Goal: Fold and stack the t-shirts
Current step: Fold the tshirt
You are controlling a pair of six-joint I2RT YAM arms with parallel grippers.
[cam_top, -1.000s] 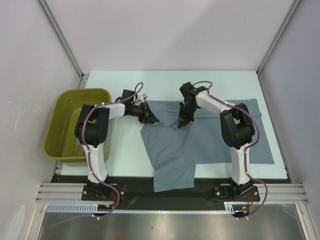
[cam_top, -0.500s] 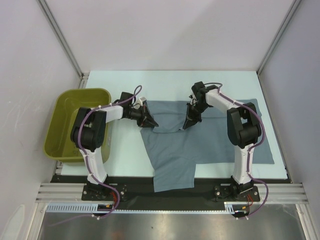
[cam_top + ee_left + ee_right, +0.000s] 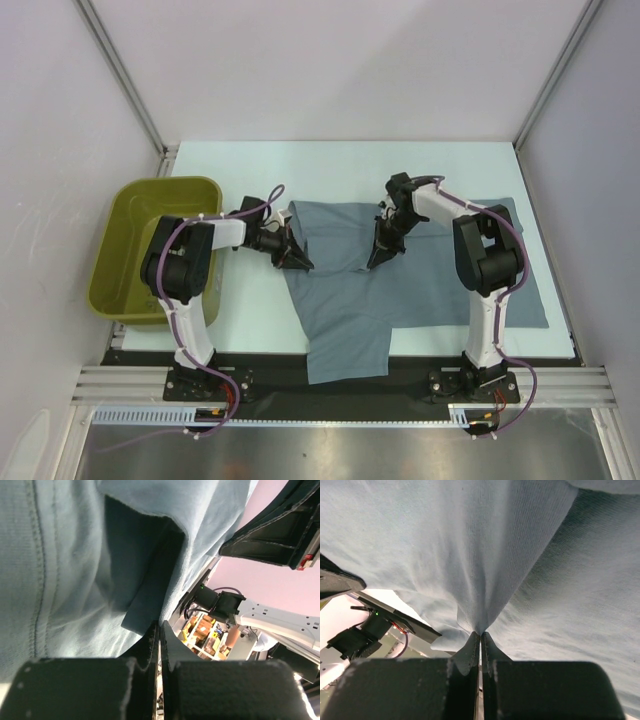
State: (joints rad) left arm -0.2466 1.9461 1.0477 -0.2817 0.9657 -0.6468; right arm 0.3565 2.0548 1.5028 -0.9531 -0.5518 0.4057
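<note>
**Both pincers clamped on cloth, fold not yet made**

The t-shirt lies spread on the table, mostly centre-to-right, w/ one flap draped over the near edge. The left gripper is shut on the shirt's left border; its wrist cam shows the tips closed w/ a cloth edge caught btw. them. The right gripper is pinched on a tuck nearer mid-shirt, and creases run into its tips.

Key relation: the two pinch pts sit side by side on a left–right line, w/ the bulk of the fabric lying right of and nearer than both (so the right arm is closer to the mass). The shirt's long axis runs approx. left–right. Next move prob. needs both arms travelling together, else the held span skews. The olive basket stands well apart, left.
</note>
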